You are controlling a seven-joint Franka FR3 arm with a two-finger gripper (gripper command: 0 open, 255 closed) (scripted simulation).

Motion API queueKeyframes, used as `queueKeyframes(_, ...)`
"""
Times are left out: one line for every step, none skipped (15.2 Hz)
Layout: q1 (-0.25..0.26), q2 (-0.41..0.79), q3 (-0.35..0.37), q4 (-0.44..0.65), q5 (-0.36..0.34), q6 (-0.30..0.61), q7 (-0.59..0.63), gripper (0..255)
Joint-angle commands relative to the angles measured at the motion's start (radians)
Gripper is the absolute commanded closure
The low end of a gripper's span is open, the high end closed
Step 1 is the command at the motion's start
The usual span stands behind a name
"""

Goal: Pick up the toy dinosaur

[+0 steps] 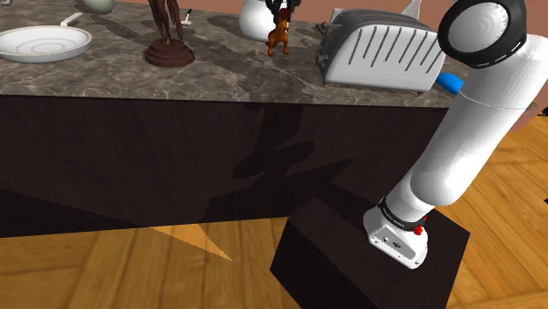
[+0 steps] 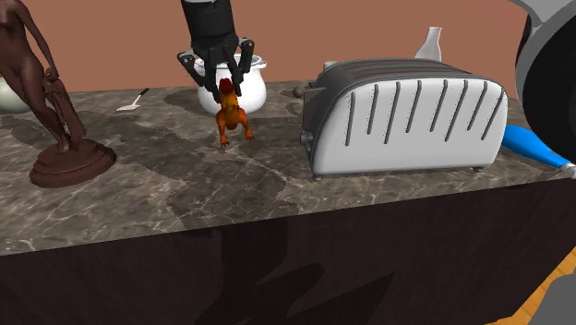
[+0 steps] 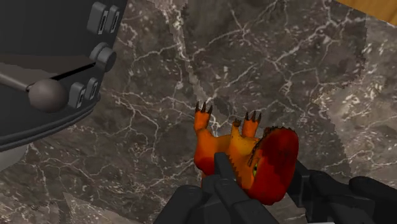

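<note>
- One step looks done: my black pincer (image 2: pixel 226 90) grips the orange, red-headed toy dinosaur (image 2: pixel 231 118) by its head.
- Lifting it off the dark marbled surface (image 2: pixel 185 203) is still to do.

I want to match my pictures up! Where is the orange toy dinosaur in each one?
Shoulder view: the toy dinosaur stands top middle on the counter, left of the toaster, under the gripper.
Second exterior view: upper left of middle, left of the toaster, under the gripper.
Wrist view: its red head sits clasped in the gripper.
Shared landmark: the black gripper at its head.
</note>
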Motion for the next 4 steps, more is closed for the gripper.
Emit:
queueKeyframes(0.003, 0.015, 0.001, 0.046, -0.002, -0.031, -0.003, 255)
queueKeyframes(0.004, 0.024, 0.001, 0.073, -0.004, -0.049, -0.006, 255)
queueKeyframes(0.004, 0.026, 0.001, 0.078, -0.004, -0.052, -0.006, 255)
queueKeyframes(0.004, 0.025, 0.001, 0.077, -0.004, -0.052, -0.006, 255)
